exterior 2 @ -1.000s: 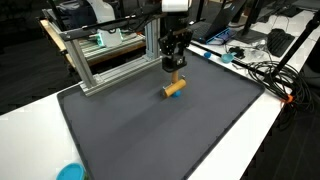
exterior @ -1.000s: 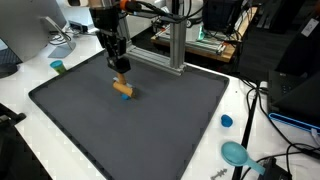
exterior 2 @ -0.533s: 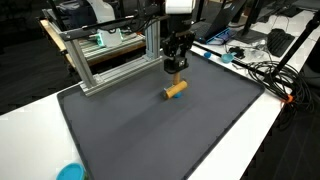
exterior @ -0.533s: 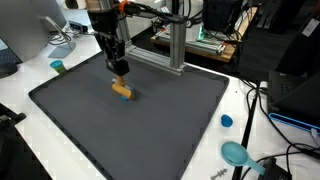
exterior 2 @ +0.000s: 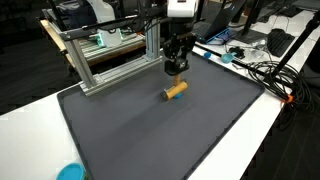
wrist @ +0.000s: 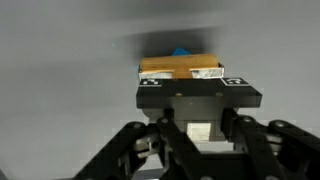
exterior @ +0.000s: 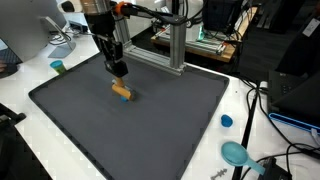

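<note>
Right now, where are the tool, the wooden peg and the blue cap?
tool [exterior: 117,70]: in an exterior view, between its fingertips.
wooden peg [exterior: 122,92]: in an exterior view, its middle.
blue cap [exterior: 226,121]: in an exterior view, its top.

A robot arm's claw [exterior: 117,70] grips a T-shaped wooden tool [exterior: 122,92] over a dark grey mat [exterior: 150,135] covering most of a white desk [exterior: 20,85]. The claw's fingers are closed on the tool. An aluminium frame [exterior: 176,45] stands behind the mat. A small green cup [exterior: 58,67] sits beside one far corner. A blue cap [exterior: 227,121] and a teal dish [exterior: 236,153] lie along the opposite edge, near loose cables [exterior: 262,105].
</note>
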{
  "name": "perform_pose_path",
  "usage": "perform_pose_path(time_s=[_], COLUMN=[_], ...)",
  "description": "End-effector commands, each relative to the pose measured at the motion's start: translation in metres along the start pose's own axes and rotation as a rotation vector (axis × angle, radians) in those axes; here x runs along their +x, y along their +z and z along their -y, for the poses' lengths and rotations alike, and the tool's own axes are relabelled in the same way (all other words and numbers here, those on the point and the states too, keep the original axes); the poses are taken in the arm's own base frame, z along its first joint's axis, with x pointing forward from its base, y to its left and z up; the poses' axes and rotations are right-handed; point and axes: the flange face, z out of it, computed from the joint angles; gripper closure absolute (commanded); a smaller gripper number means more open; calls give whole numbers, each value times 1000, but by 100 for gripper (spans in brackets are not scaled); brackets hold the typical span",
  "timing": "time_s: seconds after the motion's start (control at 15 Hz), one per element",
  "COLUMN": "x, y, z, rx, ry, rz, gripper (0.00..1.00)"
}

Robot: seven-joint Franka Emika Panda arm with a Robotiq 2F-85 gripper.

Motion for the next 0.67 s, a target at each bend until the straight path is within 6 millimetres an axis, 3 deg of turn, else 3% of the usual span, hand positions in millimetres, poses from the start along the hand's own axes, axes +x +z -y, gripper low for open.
perform_pose_path(time_s=[0.0, 0.27, 0.33, 0.6], x=[0, 0, 0, 5], y=[0, 0, 0, 10], z=[0, -1, -1, 5], rx=[1, 1, 1, -15], ry=[1, 1, 1, 28], rz=[1, 1, 1, -43], gripper=[53, 53, 78, 78])
